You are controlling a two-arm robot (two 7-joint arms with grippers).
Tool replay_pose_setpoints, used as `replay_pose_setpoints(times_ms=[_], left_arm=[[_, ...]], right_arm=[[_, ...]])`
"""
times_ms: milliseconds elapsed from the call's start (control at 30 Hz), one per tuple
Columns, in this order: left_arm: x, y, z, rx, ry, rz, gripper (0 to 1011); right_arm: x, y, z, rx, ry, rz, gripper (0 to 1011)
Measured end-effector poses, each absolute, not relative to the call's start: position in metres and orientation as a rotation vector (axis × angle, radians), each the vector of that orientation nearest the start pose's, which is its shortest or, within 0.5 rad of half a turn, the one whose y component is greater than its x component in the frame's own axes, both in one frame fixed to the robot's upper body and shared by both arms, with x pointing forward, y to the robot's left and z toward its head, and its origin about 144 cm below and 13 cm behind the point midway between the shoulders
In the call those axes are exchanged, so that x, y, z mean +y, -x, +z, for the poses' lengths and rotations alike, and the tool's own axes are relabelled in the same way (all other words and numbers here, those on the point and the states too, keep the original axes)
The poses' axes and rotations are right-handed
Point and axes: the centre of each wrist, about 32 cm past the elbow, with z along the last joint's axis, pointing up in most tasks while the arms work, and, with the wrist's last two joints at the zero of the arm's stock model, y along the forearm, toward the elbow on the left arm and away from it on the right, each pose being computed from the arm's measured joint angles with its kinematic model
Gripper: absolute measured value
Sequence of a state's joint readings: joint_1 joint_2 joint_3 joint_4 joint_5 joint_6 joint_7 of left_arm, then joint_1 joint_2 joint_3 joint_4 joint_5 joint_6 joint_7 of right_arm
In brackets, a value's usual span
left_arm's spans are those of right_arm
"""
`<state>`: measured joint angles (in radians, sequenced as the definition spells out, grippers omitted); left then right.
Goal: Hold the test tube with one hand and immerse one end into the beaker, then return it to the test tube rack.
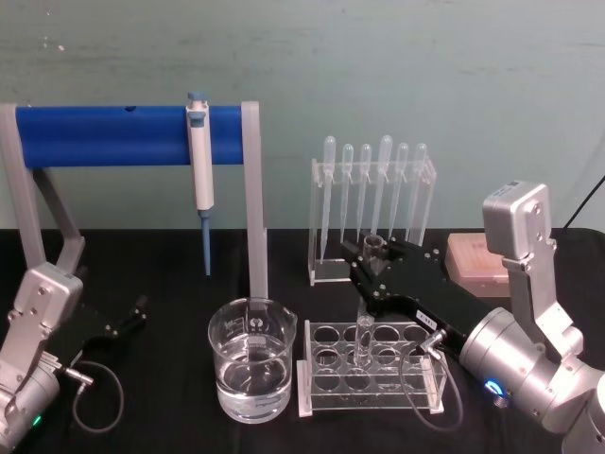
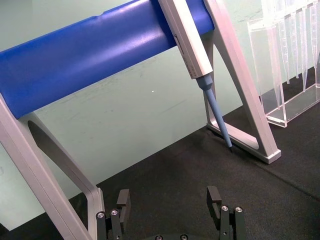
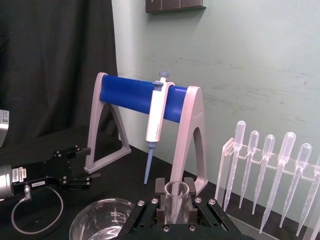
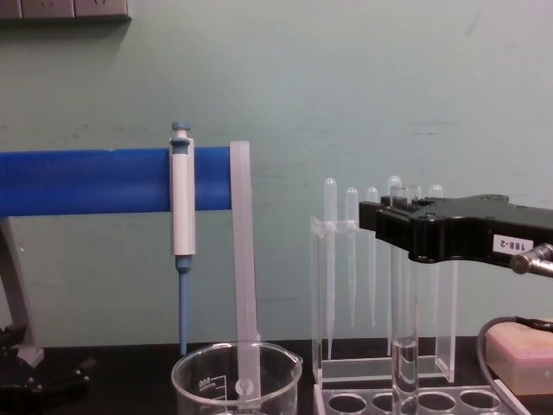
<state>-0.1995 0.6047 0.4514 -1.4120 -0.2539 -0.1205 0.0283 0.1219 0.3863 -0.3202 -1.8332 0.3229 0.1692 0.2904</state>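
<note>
While right gripper [image 1: 371,253] clamps test tube [image 1: 365,322] over rack [image 1: 371,367], beaker [image 1: 251,371] just beside.

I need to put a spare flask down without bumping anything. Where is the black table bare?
Bare cloth lies between the idle left gripper and the clear glass beaker, under the blue-barred stand. It is crowded on the right: the right gripper holds the clear glass test tube over the clear rack, with the pipette stand behind.

Open black tabletop [image 1: 161,284] left of the beaker [image 1: 250,371], tube rack [image 1: 371,369] touching its right, pipette stand [image 1: 373,203] behind.
</note>
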Motion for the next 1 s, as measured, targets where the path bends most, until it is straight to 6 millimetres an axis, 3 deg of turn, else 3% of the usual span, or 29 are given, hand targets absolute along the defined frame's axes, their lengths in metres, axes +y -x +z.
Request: replay_pose_setpoints(times_ms=[1000], left_arm=[[0.31,-0.489,1.14,-0.285,-0.304,1.248,1000]], right_arm=[[-0.213,-0.467,1.222,-0.068,0.039,-0.917,224]])
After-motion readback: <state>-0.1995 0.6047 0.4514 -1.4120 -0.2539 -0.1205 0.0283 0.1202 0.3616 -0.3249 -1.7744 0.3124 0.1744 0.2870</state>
